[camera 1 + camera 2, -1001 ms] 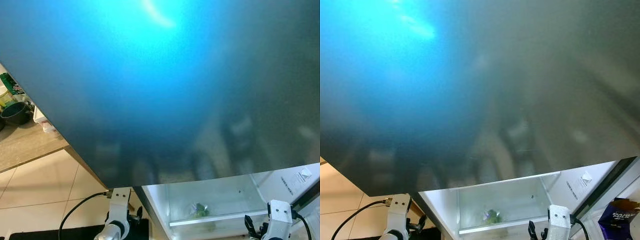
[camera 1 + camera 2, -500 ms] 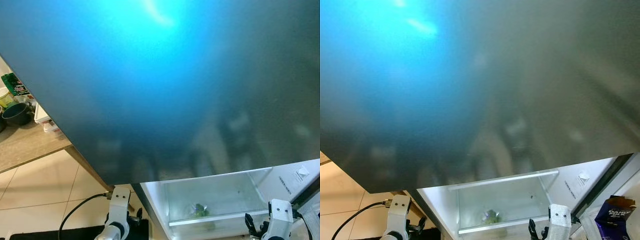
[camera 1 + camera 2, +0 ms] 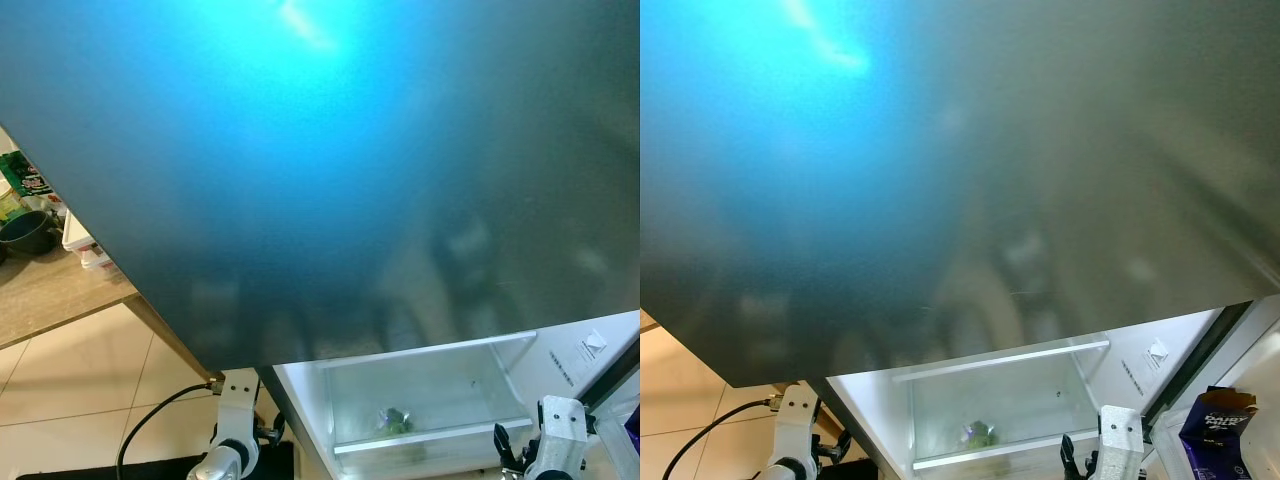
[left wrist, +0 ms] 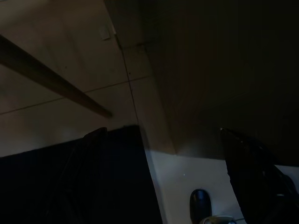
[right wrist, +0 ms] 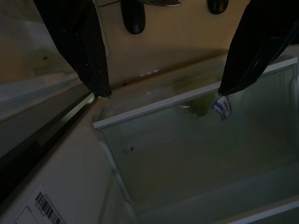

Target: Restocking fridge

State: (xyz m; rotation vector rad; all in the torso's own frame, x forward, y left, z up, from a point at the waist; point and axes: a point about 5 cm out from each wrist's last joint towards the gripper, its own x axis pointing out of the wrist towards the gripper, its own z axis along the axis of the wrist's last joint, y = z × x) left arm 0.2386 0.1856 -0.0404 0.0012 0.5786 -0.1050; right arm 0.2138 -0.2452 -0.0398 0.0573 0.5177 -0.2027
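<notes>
A dark grey fridge door [image 3: 330, 170] with a blue glare stands close in front of me. Below its edge is a clear crisper drawer [image 3: 420, 400] holding a small green vegetable [image 3: 392, 422] with a blue and white label [image 5: 221, 107]. My right gripper [image 5: 162, 92] hangs low just in front of the drawer, open with nothing between its fingers [image 5: 84, 51]. In the dark left wrist view my left gripper [image 4: 161, 133] hangs over the floor beside the fridge, its fingers [image 4: 88, 154] apart and empty.
A wooden counter [image 3: 50, 290] at the left carries a dark bowl [image 3: 25, 232], a green packet [image 3: 22, 175] and a white box [image 3: 75, 232]. Beige floor tiles [image 3: 80, 400] lie below it. A blue carton [image 3: 1212, 432] sits at the far right. A black cable [image 3: 150, 420] runs to my left wrist.
The whole picture has shifted a little, so slightly more of the drawer shows under the door. Both arms hang as before.
</notes>
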